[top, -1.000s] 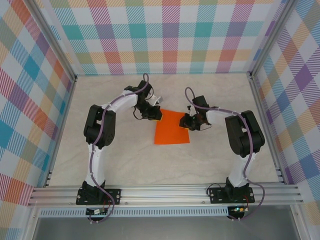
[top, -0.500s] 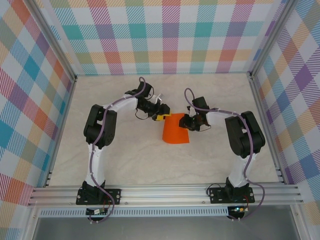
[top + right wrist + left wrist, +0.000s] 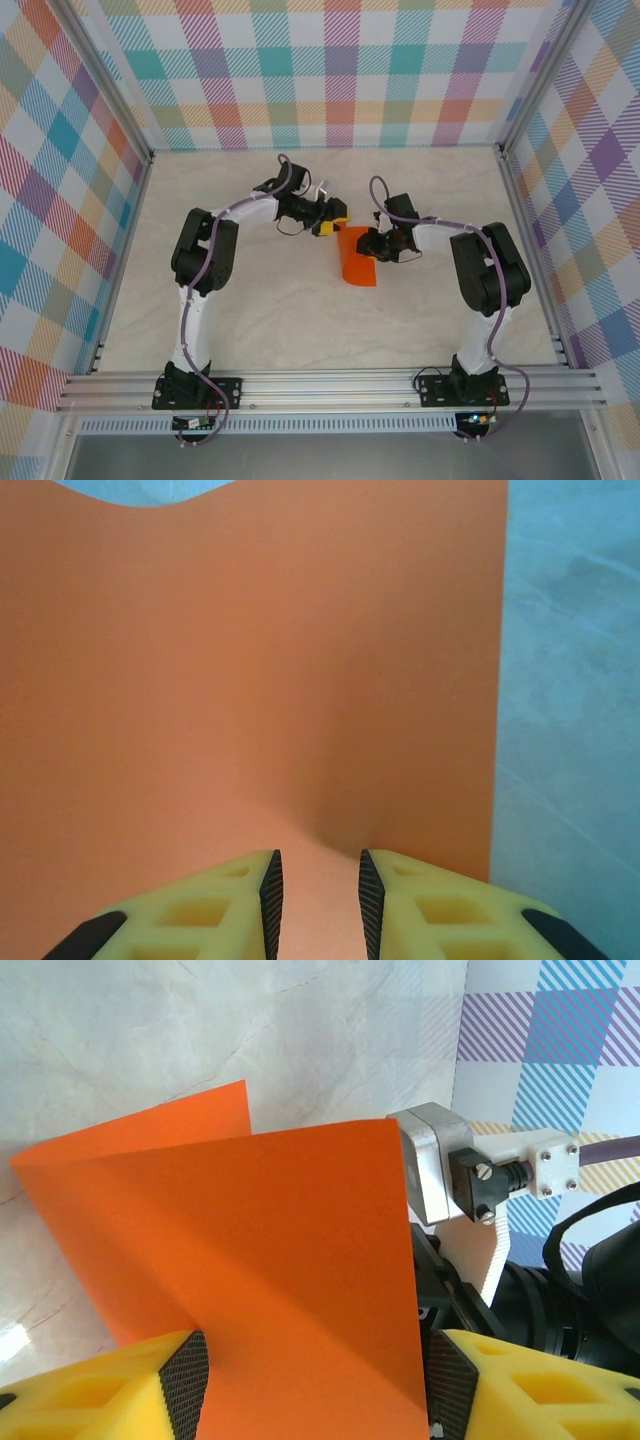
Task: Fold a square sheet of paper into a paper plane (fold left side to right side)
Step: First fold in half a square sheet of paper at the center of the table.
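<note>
One square sheet of paper (image 3: 356,262), orange, bent over itself on the table (image 3: 300,330) between two grippers. Left gripper (image 3: 335,220) jaws spread wide, upper layer between them. Right gripper (image 3: 375,245) jaws narrowly parted, tips on the paper. Plaid walls (image 3: 330,70) around.

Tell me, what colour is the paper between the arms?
Plain bright orange. The square sheet of paper shows best in the left wrist view.

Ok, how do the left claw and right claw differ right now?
The left claw stands wide open, the square sheet of paper between its fingers; the right claw has its fingers nearly together. Left works the sheet's left side, right its right. Both are on it.
</note>
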Controlling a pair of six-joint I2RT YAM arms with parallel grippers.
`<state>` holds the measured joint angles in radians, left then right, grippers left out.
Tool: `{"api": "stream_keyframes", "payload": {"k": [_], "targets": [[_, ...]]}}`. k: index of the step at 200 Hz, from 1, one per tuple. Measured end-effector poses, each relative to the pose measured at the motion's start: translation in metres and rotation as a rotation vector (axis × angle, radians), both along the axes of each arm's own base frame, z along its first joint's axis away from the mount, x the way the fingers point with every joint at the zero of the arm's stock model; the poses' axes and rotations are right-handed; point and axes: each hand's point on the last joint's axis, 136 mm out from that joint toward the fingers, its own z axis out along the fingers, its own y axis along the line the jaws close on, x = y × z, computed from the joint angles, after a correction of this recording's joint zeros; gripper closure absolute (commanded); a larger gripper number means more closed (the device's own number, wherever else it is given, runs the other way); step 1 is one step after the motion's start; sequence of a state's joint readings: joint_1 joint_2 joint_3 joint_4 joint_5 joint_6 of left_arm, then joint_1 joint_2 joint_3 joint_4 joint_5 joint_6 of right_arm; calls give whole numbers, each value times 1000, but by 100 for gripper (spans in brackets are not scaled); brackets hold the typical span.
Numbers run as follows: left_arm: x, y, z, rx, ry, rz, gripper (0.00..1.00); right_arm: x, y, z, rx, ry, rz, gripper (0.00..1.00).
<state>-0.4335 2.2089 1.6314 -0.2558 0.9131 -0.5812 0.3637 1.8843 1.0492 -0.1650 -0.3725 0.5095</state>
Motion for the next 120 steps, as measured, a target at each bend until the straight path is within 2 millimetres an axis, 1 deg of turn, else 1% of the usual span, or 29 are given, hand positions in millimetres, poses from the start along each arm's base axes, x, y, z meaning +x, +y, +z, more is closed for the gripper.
{"api": "stream_keyframes", "payload": {"k": [31,72,83,103,120], "targets": [[-4,-7,-6,3,11,-10,42,0,0,0,2,0,0,70],[-5,-9,-14,14,32,-5,42,-1,-4,4,5,6,-8,68],[-5,-9,-15,15,38,-2,43,-1,-7,6,5,8,-14,66],[-3,-9,-16,20,39,4,44,2,-15,20,16,-12,-34,62],[-2,-10,-18,23,38,7,45,8,-26,42,31,-53,-64,59]]}}
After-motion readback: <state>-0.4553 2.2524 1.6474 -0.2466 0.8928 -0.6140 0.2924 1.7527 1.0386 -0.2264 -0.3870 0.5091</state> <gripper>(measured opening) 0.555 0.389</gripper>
